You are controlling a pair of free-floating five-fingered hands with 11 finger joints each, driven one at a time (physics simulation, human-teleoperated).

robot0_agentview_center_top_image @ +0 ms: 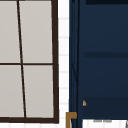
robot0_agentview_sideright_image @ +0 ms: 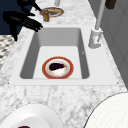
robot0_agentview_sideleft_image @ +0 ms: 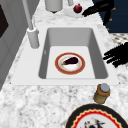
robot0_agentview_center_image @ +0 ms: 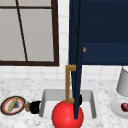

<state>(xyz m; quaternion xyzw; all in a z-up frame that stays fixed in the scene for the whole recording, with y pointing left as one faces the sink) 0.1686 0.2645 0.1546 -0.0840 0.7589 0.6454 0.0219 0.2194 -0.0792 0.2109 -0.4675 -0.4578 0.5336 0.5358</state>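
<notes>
My left hand (robot0_agentview_center_image: 35, 107) hovers at the sink's left front corner beside a small lidded jar (robot0_agentview_center_image: 26, 105), its fingers straight and holding nothing. It is the nearer hand (robot0_agentview_sideleft_image: 117, 55) in the left side view and the farther hand (robot0_agentview_sideright_image: 26, 3) in the right side view. My right hand (robot0_agentview_center_image: 80, 99) hangs just behind the lower edge of an open navy cabinet door (robot0_agentview_center_image: 77, 62), near the foot of its brass handle (robot0_agentview_center_image: 67, 82). Its fingers (robot0_agentview_sideright_image: 30, 23) are stretched out and empty. The same hand (robot0_agentview_sideleft_image: 96, 8) points toward the back of the sink.
In the sink (robot0_agentview_sideleft_image: 100, 67) lies a red-rimmed plate (robot0_agentview_sideleft_image: 58, 65) with an eggplant (robot0_agentview_sideleft_image: 70, 60). The faucet (robot0_agentview_sideleft_image: 32, 37) stands at the back. A patterned plate (robot0_agentview_center_image: 5, 106) sits left, a white plate (robot0_agentview_center_image: 115, 108) and a pale vessel (robot0_agentview_center_image: 123, 82) right. A red ball (robot0_agentview_center_image: 63, 117) is in front.
</notes>
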